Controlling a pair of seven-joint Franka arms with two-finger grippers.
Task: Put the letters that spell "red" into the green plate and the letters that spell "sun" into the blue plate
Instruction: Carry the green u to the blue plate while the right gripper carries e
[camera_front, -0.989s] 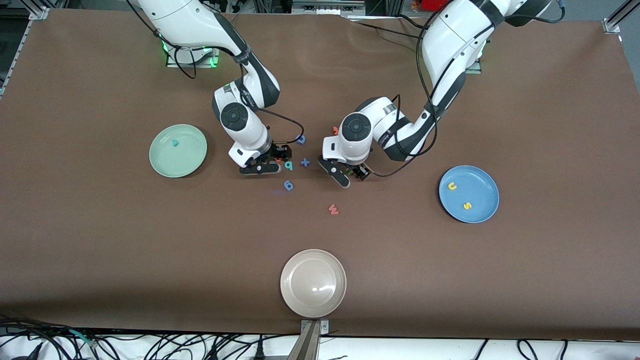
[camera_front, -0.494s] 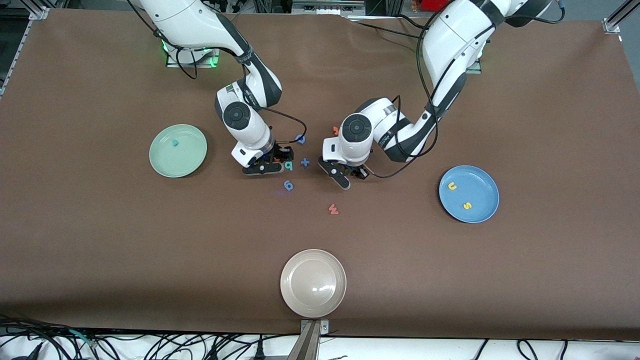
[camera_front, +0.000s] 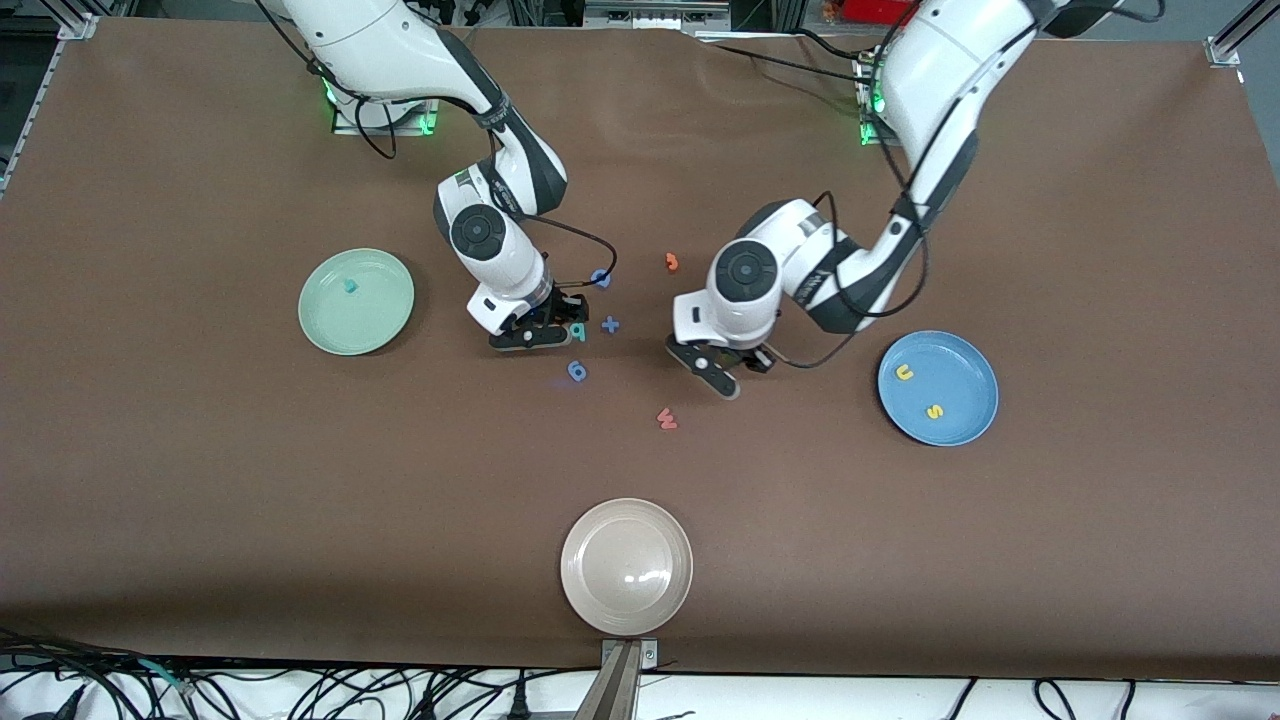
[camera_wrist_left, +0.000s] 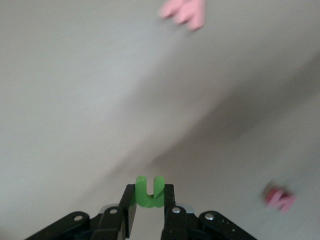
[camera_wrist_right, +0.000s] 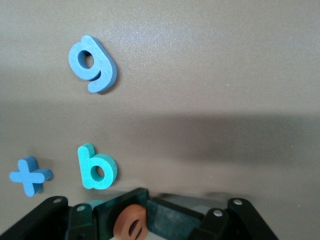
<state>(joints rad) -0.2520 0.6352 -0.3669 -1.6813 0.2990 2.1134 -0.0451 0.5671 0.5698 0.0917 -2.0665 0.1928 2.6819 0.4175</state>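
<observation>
Left hand pinches the green "n"; right hand pinches the orange "e".

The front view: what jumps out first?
Two white arms meet mid-table. The left gripper pinches the green "n"; the right gripper grips the orange "e", beside the teal "b". The blue plate holds a yellow "u" and "s".
</observation>
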